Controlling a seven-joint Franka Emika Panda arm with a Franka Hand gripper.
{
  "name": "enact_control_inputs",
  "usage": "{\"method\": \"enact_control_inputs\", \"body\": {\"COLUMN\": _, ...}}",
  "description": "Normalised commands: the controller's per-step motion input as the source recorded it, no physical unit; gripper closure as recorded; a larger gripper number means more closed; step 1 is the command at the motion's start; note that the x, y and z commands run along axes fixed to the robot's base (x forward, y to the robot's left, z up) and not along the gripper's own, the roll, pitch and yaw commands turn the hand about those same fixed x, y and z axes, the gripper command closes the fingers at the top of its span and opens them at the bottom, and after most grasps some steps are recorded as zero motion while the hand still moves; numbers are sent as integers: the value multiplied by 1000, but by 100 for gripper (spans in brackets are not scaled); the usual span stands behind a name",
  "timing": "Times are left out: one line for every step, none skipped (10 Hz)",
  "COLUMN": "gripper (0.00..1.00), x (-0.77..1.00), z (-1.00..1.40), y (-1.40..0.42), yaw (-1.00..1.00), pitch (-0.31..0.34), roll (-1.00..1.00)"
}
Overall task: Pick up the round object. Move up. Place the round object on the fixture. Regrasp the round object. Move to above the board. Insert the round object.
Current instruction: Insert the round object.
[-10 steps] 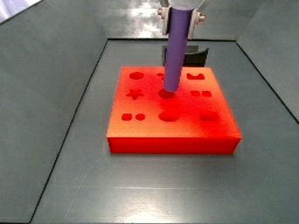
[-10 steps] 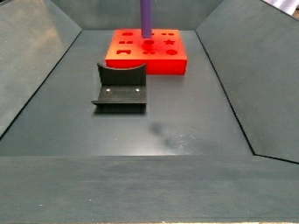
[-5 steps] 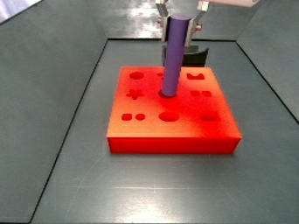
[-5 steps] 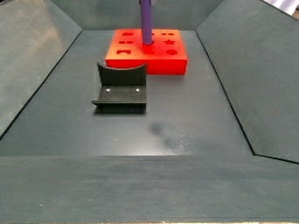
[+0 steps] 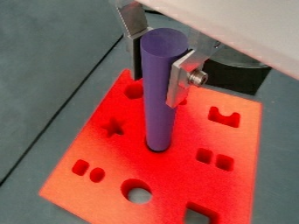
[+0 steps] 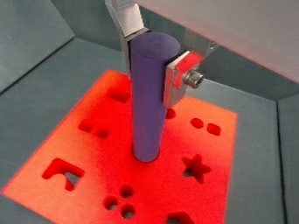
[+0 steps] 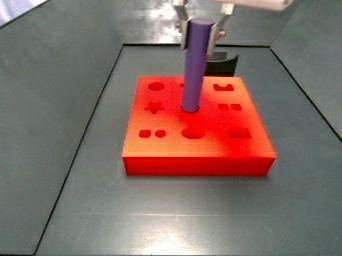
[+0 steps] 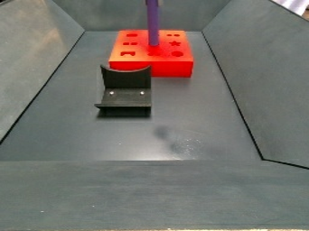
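Observation:
The round object, a purple peg (image 5: 158,96), stands upright over the red board (image 5: 105,171). Its lower end sits at the mouth of a round hole near the board's middle. It also shows in the other wrist view (image 6: 146,96) and in both side views (image 7: 195,65) (image 8: 154,20). My gripper (image 5: 158,52) (image 6: 152,52) is shut on the peg's top end, one silver finger (image 5: 181,79) on each side. In a side view the gripper (image 7: 203,10) is at the top edge. The black fixture (image 8: 125,90) stands empty on the floor next to the board (image 8: 154,56).
The board (image 7: 201,135) has other shaped holes: star, squares, small circles and a second round hole (image 7: 194,131). Grey sloping walls enclose the dark floor (image 8: 182,135). The fixture shows behind the board in a side view (image 7: 225,62).
The gripper has moved down a little with the peg, so the peg's lower end now sits at the mouth of the board's round hole.

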Motion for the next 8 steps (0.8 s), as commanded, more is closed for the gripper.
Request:
{"method": "enact_control_inputs", "body": {"gripper": 100, "x": -206, "z": -160, "y": -40, "yaw": 0, "pitch": -150, "roll": -104}}
{"method": "enact_control_inputs", "body": {"gripper": 100, "x": 0, "z": -363, "y": -40, "yaw": 0, "pitch": -133, "roll": -23}}
{"method": "enact_control_inputs", "body": {"gripper": 100, "x": 0, "z": -449, "y": 0, "yaw": -3, "pitch": -113, "roll": 0}}
{"method": "enact_control_inputs", "body": {"gripper": 100, "x": 0, "z": -551, "y": -3, "yaw": 0, "pitch": -156, "roll": 33}}
{"method": "enact_control_inputs", "body": {"gripper": 100, "x": -31, "z": -517, "y": -11, "yaw": 0, "pitch": -173, "roll": 40}}
{"method": "enact_control_inputs", "body": {"gripper": 100, "x": 0, "z": -183, "y": 0, "yaw": 0, "pitch": -86, "roll": -97}}
{"method": "enact_control_inputs", "body": {"gripper": 100, "x": 0, "z": -49, "y": 100, "yaw": -14, "pitch": -49, "roll": -114}}
{"method": "enact_control_inputs", "body": {"gripper": 100, "x": 0, "z": 0, "y": 0, "yaw": 0, "pitch": 0, "roll": 0}}
